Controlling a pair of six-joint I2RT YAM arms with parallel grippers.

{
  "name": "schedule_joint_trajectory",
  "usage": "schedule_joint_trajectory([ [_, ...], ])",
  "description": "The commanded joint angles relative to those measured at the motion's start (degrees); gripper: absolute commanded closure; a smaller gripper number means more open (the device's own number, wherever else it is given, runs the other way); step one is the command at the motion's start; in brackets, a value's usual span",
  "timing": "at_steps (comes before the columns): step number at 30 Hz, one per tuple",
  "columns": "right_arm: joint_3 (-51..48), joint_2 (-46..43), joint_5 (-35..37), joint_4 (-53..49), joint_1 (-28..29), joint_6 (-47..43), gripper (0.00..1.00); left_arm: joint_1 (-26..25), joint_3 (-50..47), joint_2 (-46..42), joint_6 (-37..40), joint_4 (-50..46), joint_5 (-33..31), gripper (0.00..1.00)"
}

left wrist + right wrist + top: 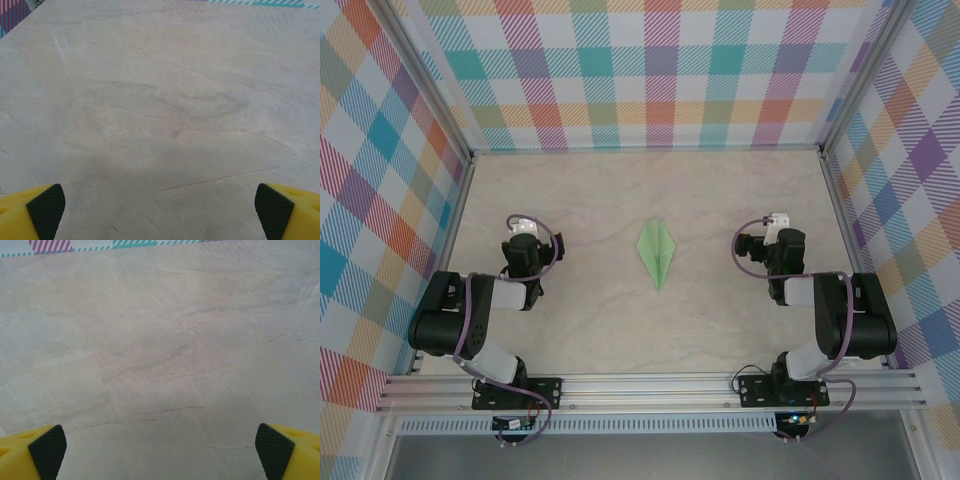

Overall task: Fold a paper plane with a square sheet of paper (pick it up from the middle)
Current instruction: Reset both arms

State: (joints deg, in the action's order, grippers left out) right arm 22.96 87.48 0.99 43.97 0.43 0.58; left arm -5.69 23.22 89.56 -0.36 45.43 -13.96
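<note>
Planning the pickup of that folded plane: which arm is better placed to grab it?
Right, marginally. The paper plane lies roughly between the arms, but the right arm looks slightly nearer; both sets of jaws stand open, empty.

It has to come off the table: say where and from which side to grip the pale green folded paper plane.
Probably the centre crease at the wide middle of the pale green folded paper plane, from straight above. It lies flat, its length running near to far, so close across it left to right.
</note>
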Motion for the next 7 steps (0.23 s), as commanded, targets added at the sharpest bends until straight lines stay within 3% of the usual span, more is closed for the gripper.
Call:
schedule_joint_trajectory([
  [1,0.77,-0.1,-0.19,2.09,0.39,-0.05,0.0,0.33,-0.01,-0.09,0.37,2.21,0.7,0.0],
  [7,0.85,-0.08,-0.42,2.0,0.39,0.04,0.0,0.32,-0.01,-0.11,0.36,2.23,0.71,0.0],
])
